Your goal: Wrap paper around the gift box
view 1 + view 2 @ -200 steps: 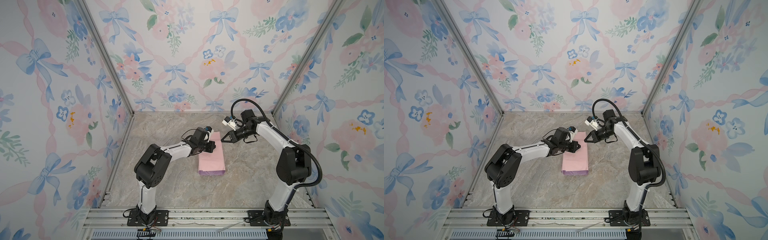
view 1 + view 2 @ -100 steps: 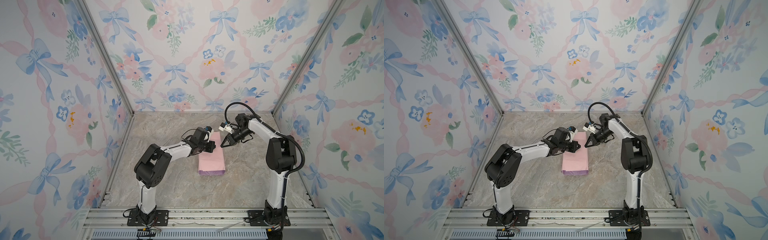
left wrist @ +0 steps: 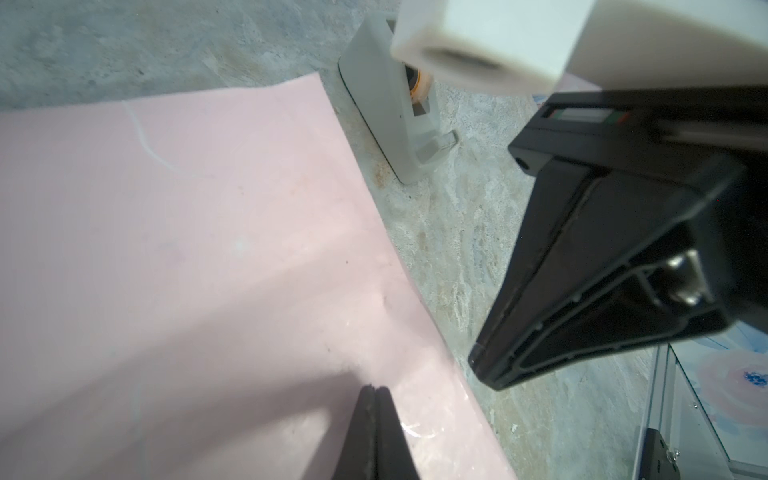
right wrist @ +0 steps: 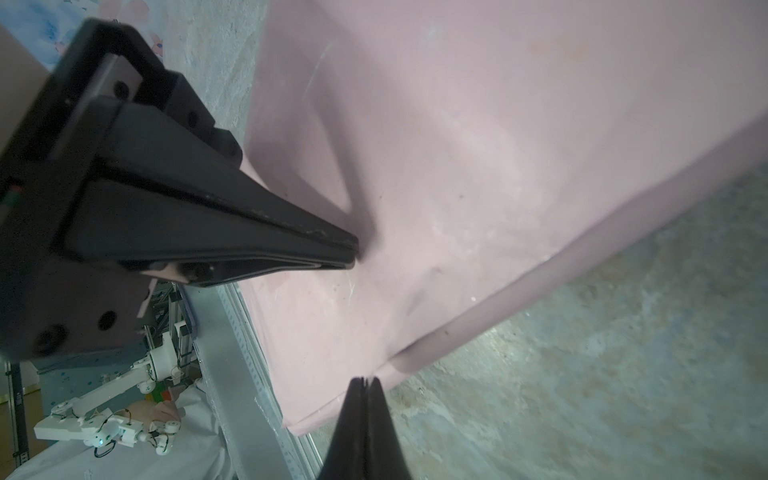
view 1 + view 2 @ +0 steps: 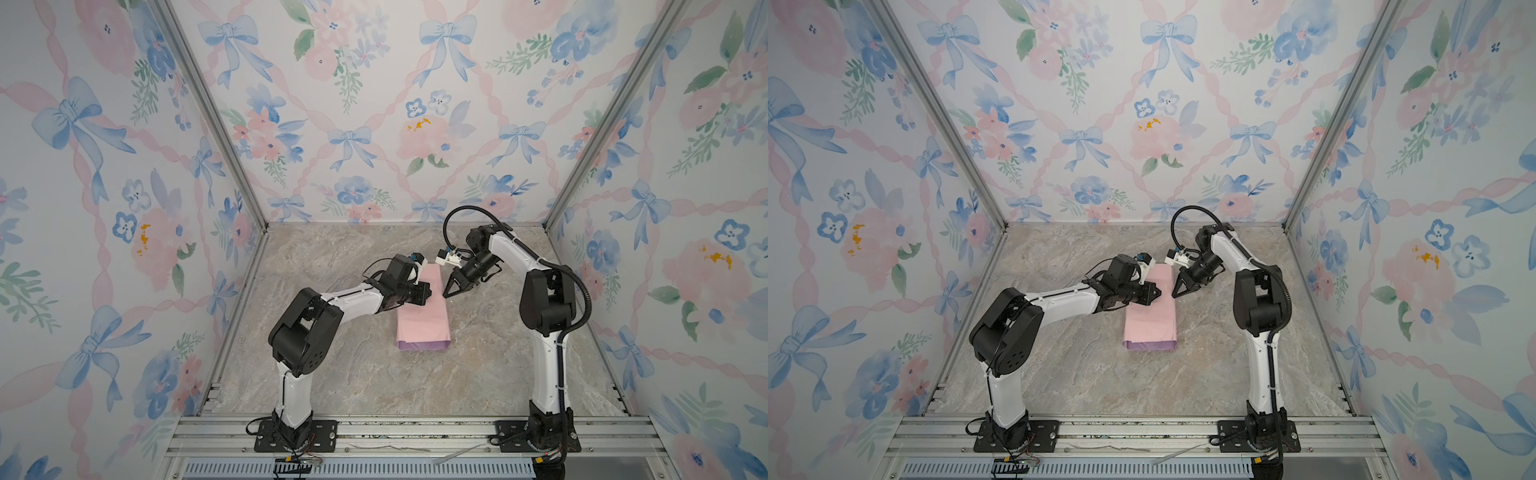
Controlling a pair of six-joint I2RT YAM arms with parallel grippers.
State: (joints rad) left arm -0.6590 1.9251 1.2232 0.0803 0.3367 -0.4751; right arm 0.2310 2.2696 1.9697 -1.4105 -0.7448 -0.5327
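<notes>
Paper (image 5: 422,316) lies folded into a long packet in the middle of the counter (image 5: 353,374), pale pink side up, with a lilac strip along its near end in both top views. The gift box is out of sight and is presumably inside the fold, since the packet stands raised off the stone. The left claw (image 5: 427,291) has its jaws pressed together on nothing, and its tip rests on the packet's top face toward the far end. The right claw (image 5: 446,294), jaws likewise together and empty, sits at the packet's right long edge; whether it touches the sheet cannot be told. In the left wrist view a tape dispenser (image 3: 399,120) stands on the counter just past the paper's far corner. The step in hand looks like pinning the wrap while its side fold is creased. To do it well, the left claw should bear straight down, firmly enough that the glossy sheet cannot slide on the box. The right claw should run its closed tip along the edge at a low angle, pressing toward the box wall rather than across it. A small dent already shows near that edge, so a light, even stroke is likely safer than a jab, which could tear the thin sheet or push the packet sideways.
</notes>
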